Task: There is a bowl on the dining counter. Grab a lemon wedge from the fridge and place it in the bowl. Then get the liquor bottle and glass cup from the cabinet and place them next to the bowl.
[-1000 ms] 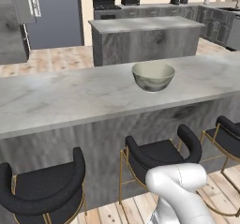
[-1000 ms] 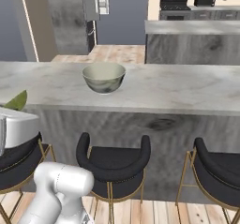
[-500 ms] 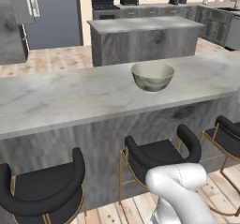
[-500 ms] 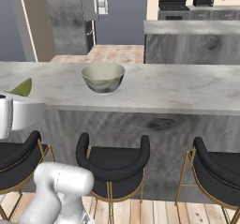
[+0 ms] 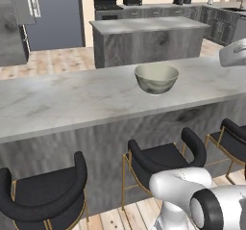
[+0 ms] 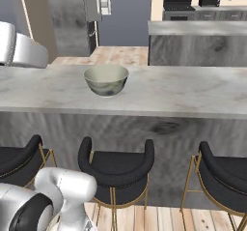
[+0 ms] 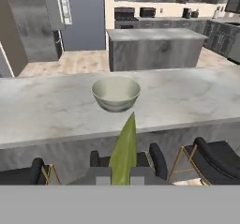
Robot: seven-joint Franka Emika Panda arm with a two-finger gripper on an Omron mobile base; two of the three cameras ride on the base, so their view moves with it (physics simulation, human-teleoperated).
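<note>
A: Hand view, bottom centre: the gripper (image 7: 123, 175) is pinched tight on the lemon wedge (image 7: 125, 150). Yellow-green sliver, standing up from between the finger tips, its point reaching toward the bowl (image 7: 116, 93).

B: Bowl position?

A: On the dining counter (image 7: 47, 110), centre of the hand view, beyond the wedge and well apart from it. Left base view has the bowl (image 5: 156, 77) right of centre on the slab (image 5: 72, 101); right base view has it (image 6: 106, 79) left of centre on the slab (image 6: 193, 92). Looks empty as far as I can see. Black stools (image 6: 118, 167) tucked under the near edge. The fridge (image 7: 33, 24) sits upper left of the hand view, one door standing out from it.

B: How will the wedge handle?

A: My guess: very light, soft flesh, waxy rind, likely wet and slick. Squeezing harder would crush it or squirt it out sideways. It looks held at its thick lower end, which seems the sensible spot: the most material is between the pads. The thin tip would bend or tear.

B: Risk?

A: It may cling to a finger on release instead of dropping. The bowl is ceramic with a narrow base, so a knock on the rim could tip or slide it.
</note>
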